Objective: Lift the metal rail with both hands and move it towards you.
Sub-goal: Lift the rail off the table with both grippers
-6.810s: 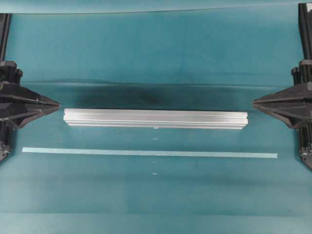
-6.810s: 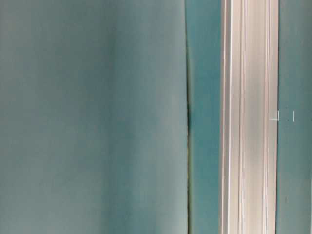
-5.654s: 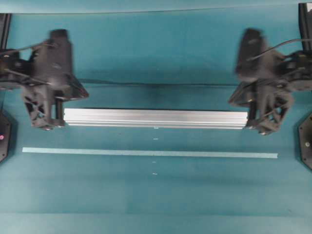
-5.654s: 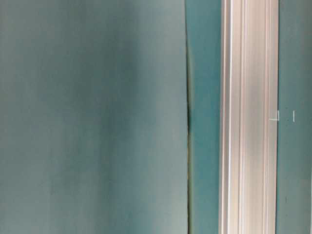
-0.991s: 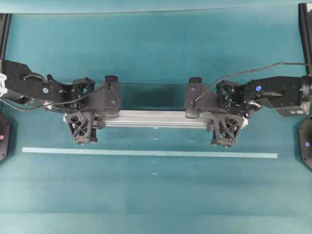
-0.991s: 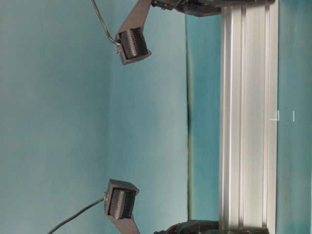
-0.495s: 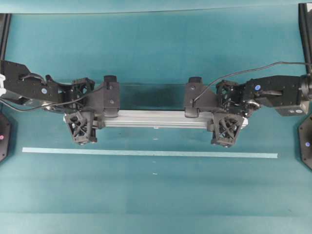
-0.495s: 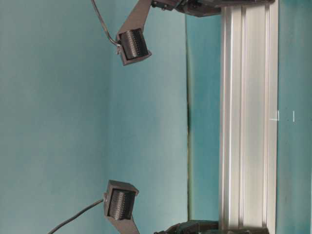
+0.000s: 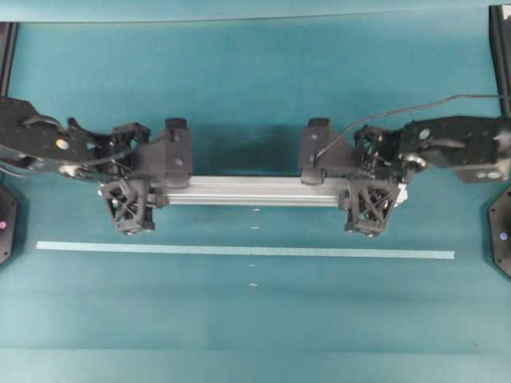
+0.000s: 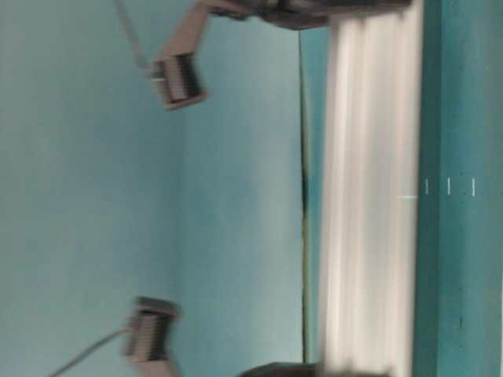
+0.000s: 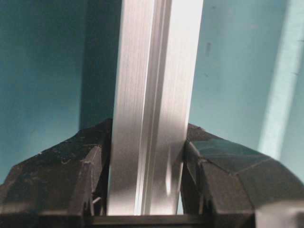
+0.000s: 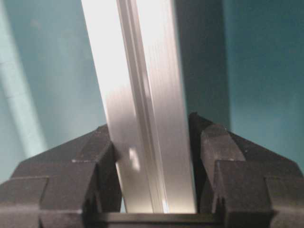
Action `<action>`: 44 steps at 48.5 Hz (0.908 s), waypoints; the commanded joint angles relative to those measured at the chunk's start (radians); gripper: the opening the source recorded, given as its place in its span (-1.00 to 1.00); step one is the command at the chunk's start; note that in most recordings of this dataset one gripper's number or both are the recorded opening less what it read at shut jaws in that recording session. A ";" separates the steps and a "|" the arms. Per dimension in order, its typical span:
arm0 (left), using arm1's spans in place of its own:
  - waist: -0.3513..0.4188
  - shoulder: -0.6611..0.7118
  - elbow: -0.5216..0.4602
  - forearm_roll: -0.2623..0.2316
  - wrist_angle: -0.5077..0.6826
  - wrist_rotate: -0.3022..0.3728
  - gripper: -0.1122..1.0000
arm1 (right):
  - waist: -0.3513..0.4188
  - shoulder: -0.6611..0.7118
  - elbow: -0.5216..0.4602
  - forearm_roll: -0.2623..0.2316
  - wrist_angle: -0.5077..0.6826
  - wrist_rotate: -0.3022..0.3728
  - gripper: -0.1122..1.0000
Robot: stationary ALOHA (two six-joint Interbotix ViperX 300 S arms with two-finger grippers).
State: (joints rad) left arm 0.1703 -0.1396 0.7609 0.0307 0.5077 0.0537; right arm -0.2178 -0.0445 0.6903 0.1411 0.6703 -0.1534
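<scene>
The metal rail (image 9: 255, 191), a long grooved silver bar, runs left to right across the middle of the overhead view. My left gripper (image 9: 130, 193) is shut on it near its left end, one finger on each long side. My right gripper (image 9: 371, 193) is shut on it near its right end. In the left wrist view the rail (image 11: 152, 95) fills the gap between the black fingers (image 11: 61, 175). The right wrist view shows the rail (image 12: 137, 85) clamped the same way between the fingers (image 12: 237, 171). In the table-level view the rail (image 10: 369, 196) is blurred and off the surface.
A thin pale tape strip (image 9: 239, 250) lies on the teal mat, parallel to the rail and nearer the front edge. Small white marks (image 9: 254, 284) sit by the middle of the mat. A seam in the mat (image 9: 239, 138) runs behind the rail.
Both grippers, still shut on the rail, have raised it off the mat. It is blurred with motion in the table-level view. Both arms have shifted slightly in the overhead view.
</scene>
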 commanded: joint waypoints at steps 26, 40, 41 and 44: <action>-0.052 -0.287 -0.330 -0.003 0.460 -0.014 -0.21 | -0.031 -0.233 -0.281 0.008 0.500 0.184 -0.05; -0.072 -0.275 -0.528 -0.003 0.657 -0.014 -0.21 | -0.021 -0.244 -0.485 0.006 0.741 0.222 -0.05; -0.072 -0.272 -0.537 -0.003 0.669 -0.014 -0.21 | -0.020 -0.242 -0.495 0.008 0.755 0.222 -0.05; -0.072 -0.261 -0.565 -0.003 0.710 -0.015 -0.21 | -0.011 -0.241 -0.537 0.006 0.810 0.227 -0.05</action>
State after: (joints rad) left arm 0.1104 -0.3942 0.2608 0.0307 1.1766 0.0522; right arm -0.2148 -0.2777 0.2102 0.1503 1.4174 -0.0291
